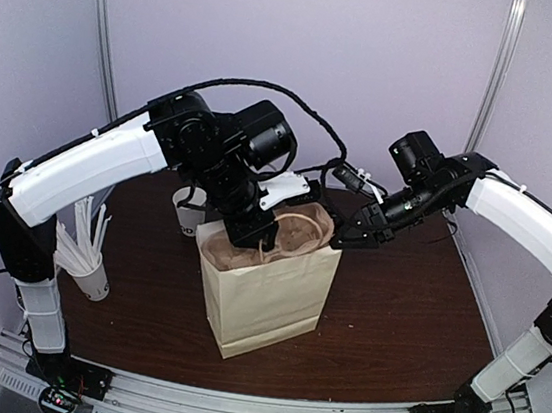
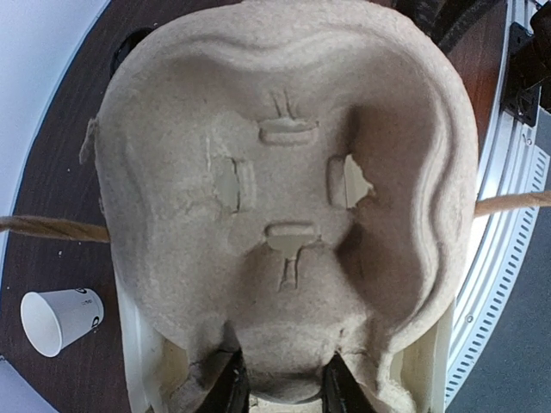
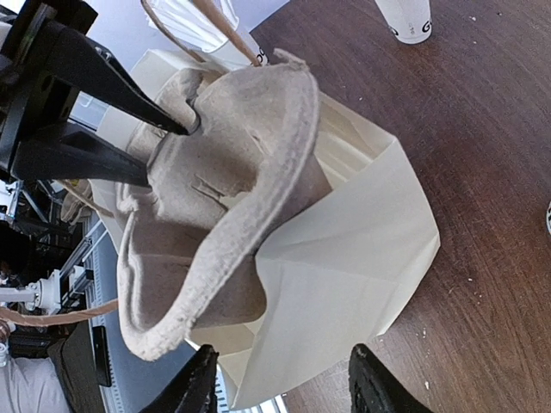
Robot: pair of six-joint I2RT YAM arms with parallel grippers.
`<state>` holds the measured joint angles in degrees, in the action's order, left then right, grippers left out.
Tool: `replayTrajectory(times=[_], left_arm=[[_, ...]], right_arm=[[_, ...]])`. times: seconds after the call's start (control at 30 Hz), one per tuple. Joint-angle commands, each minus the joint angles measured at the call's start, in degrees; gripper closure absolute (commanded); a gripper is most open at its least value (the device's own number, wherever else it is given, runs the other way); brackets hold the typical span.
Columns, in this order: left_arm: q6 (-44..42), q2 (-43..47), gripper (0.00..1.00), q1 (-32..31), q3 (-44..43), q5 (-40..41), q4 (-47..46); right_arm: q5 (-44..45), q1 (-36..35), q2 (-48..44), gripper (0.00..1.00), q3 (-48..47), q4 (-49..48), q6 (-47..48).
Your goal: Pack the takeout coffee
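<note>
White paper cup (image 2: 60,320), dark print not readable, stands beside the bag (image 1: 266,286). The left gripper (image 2: 280,387) pinches the pulp carrier (image 2: 284,172); the right gripper (image 3: 284,379) is spread.

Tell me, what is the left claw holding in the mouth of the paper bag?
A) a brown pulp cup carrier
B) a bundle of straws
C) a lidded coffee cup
A: the left gripper clamps the edge of the pulp cup carrier, which sits partway inside the paper bag.
</note>
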<state>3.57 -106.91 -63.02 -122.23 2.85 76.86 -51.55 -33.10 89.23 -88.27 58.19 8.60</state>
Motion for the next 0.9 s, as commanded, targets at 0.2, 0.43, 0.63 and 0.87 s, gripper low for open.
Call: replayTrajectory(times=[0.2,0.43,0.63,0.87], left_arm=[[2.5,1.6,0.96,-0.2,0.3,1.5,0.3],[3.8,2.0,0.97,-0.2,0.0,2.4,0.2],[4.3,2.2,0.98,-0.3,0.6,4.5,0.3],[5.2,2.3,0.98,-0.2,0.9,4.1,0.3]], right_arm=[[4.6,-0.5,1.5,0.38,-7.0,-0.6,-6.9],[7.5,-1.6,2.8,0.37,-8.0,0.9,-6.1],[9.0,-2.0,3.0,0.38,-7.8,1.3,-5.5],[9.9,-2.1,5.3,0.41,-8.9,1.2,-6.4]])
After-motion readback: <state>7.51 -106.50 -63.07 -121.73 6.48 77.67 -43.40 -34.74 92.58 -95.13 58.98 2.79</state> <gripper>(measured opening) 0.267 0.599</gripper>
